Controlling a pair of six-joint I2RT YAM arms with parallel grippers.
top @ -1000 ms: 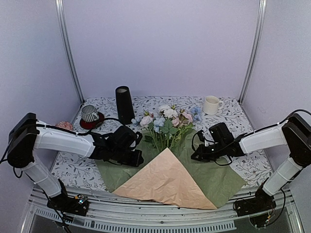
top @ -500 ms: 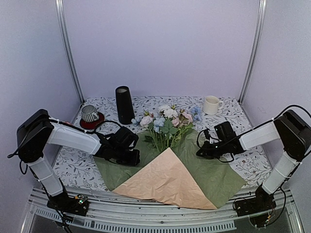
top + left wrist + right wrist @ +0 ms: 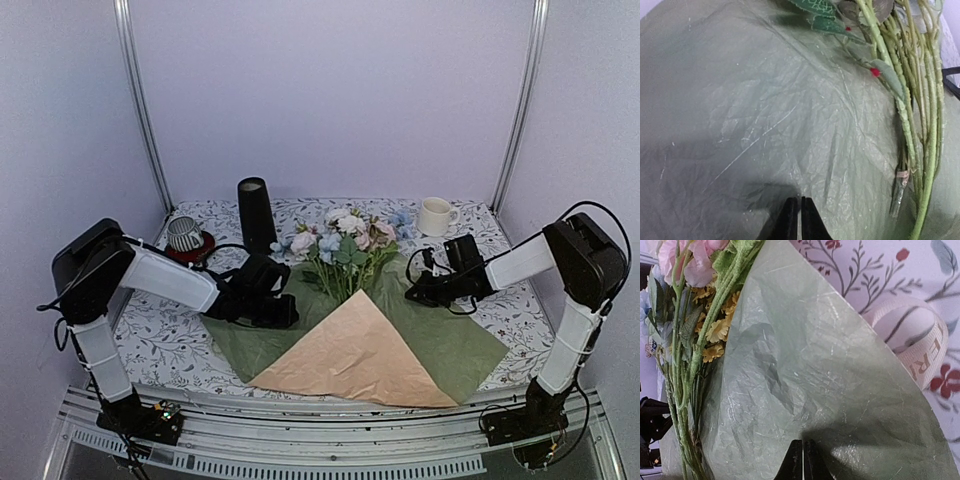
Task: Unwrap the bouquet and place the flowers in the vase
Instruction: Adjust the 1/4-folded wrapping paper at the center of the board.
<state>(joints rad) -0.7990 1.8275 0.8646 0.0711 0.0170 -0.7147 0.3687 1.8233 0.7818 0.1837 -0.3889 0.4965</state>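
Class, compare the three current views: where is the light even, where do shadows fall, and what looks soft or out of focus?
Top external view: soft, even light, sharp throughout, no glare. Left wrist view: a dark shadow lies on the green paper around the left end effector, and the top-left corner looks paler. Right wrist view: a shadow band crosses the paper along the bottom, and the pink bloom looks slightly soft.

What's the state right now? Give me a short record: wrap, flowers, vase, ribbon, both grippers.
wrap: paper wrap spread open, green side up, near corner folded over showing peach
flowers: flowers lying on the wrap, blooms toward the far side
vase: vase upright, far-left of the blooms, no flowers in it
ribbon: ribbon off, lying loose beside the wrap's right edge
left gripper: left gripper shut on the wrap's left edge
right gripper: right gripper shut on the wrap's right edge
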